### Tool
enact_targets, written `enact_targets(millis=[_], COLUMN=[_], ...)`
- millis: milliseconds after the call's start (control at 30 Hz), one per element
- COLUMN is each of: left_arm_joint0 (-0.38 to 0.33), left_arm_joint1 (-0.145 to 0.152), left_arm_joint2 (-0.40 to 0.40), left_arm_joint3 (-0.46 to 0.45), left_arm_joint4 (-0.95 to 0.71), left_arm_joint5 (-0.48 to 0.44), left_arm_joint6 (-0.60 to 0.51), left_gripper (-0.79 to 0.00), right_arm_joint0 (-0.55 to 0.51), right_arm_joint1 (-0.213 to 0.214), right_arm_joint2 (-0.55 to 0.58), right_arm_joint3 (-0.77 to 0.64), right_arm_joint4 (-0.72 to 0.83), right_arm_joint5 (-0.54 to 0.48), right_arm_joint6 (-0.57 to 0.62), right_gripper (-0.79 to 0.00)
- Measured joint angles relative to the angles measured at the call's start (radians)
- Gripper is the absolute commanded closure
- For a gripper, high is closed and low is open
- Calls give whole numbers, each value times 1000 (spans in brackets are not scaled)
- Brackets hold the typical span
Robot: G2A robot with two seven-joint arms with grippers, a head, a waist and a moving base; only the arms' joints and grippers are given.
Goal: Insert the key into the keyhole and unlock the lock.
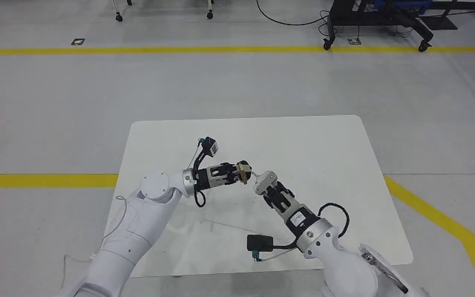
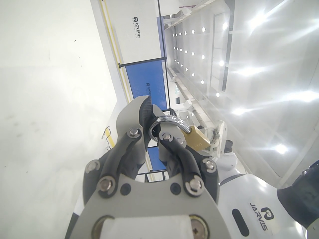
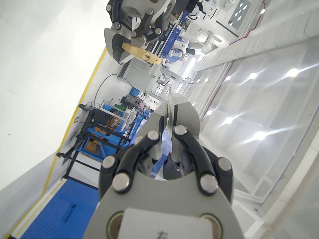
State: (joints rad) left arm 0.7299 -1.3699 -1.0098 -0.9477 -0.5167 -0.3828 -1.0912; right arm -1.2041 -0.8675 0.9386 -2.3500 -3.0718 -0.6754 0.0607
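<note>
Right gripper (image 1: 261, 181): its 2 fingers pinch together on the thin key (image 3: 170, 105), above the table (image 1: 334, 148). Just beside, at 10 o'clock, the left gripper (image 2: 152, 119) clamps the brass lock (image 2: 197, 141), keyhole (image 3: 145, 56) facing the key.

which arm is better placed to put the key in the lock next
Right. The right end effector, shut on the key, faces the keyhole; the left end effector holds the lock by its shackle.
</note>
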Motion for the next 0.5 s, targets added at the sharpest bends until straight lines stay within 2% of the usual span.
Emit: enact_targets(millis=[233, 367, 500], left_arm_joint0=[-28, -41, -49], left_arm_joint1=[-12, -17, -18], left_arm_joint2=[12, 13, 9], left_arm_joint3=[37, 62, 82], left_arm_joint4=[-36, -43, -30], left_arm_joint5=[-73, -91, -98], left_arm_joint6=[-35, -26, 3], left_gripper=[0, 0, 0], right_arm_joint0=[308, 499, 647], right_arm_joint1=[111, 144, 153], right_arm_joint2=[-305, -513, -695], right_arm_joint3=[0, 0, 0], right_arm_joint4=[0, 0, 0], right_arm_joint5=[-137, -188, -256], right_arm_joint6=[106, 134, 211], right_gripper=[0, 0, 0])
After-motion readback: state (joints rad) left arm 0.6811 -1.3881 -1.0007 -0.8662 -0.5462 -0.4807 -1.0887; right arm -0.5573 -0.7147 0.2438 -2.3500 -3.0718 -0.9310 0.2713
